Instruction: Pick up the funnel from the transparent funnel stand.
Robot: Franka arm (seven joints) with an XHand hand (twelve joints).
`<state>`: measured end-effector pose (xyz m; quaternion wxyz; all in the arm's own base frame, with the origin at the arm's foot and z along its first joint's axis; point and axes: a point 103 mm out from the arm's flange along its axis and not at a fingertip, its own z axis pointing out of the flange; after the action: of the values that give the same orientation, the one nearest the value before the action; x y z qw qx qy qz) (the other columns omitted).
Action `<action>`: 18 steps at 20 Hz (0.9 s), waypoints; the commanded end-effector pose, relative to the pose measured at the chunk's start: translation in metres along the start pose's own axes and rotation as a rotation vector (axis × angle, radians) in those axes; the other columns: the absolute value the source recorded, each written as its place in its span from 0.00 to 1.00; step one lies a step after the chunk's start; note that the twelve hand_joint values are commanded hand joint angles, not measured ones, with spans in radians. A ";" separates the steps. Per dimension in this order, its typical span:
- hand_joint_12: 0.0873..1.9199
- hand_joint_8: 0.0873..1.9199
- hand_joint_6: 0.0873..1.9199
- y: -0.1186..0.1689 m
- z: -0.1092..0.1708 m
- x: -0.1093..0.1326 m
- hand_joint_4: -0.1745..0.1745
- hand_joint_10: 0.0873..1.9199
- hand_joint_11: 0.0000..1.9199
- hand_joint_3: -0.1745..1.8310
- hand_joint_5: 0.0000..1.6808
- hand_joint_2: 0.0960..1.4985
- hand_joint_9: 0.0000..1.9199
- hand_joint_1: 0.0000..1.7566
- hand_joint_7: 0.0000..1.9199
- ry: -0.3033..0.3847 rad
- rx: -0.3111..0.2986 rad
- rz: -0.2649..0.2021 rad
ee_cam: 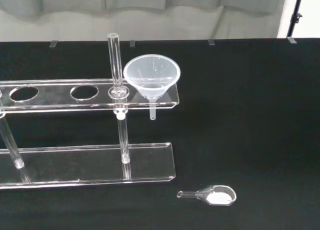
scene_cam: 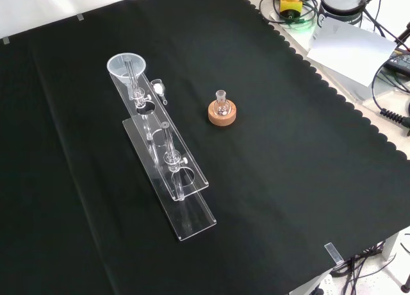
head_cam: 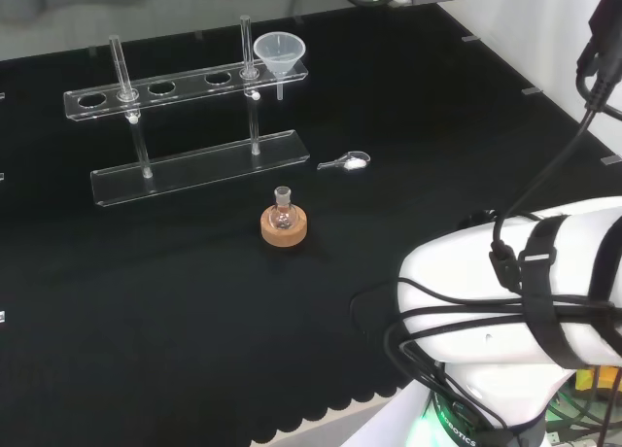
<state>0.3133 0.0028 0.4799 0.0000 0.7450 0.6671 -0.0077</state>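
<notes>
While the funnel (head_cam: 280, 52) sits upright in the end hole of the transparent funnel stand (head_cam: 194, 165), stem poking below the top rail, hand state can't be told; stand is toward the cloth's (head_cam: 146, 301) far edge in head view, small flask on cork ring (head_cam: 284, 223) just before it, scoop (head_cam: 346, 161) with white powder near the funnel end

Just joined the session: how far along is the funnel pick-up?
Nothing looks done yet. The funnel sits in the end hole of the transparent funnel stand, stem hanging below the top shelf. No grasp is in hand. Everything is left: reaching in, closing on the funnel and lifting it clear of the stand.
</notes>
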 end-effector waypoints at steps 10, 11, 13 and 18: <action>0.66 0.21 0.00 0.088 0.057 -0.011 0.52 0.28 0.00 0.24 0.19 0.86 0.09 0.00 0.01 0.052 0.072 0.027; 0.66 0.21 0.00 0.097 0.061 -0.011 0.52 0.28 0.00 0.24 0.18 0.86 0.09 0.01 0.01 0.048 0.076 0.021; 0.67 0.21 0.00 0.117 0.068 -0.015 0.51 0.28 0.00 0.24 0.18 0.86 0.09 0.02 0.01 0.061 0.079 0.003; 0.68 0.21 0.00 0.165 0.098 -0.030 0.50 0.28 0.00 0.22 0.17 0.84 0.11 0.06 0.02 0.064 0.091 -0.028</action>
<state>0.4102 -0.0147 0.4081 -0.0564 0.7447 0.6645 -0.0261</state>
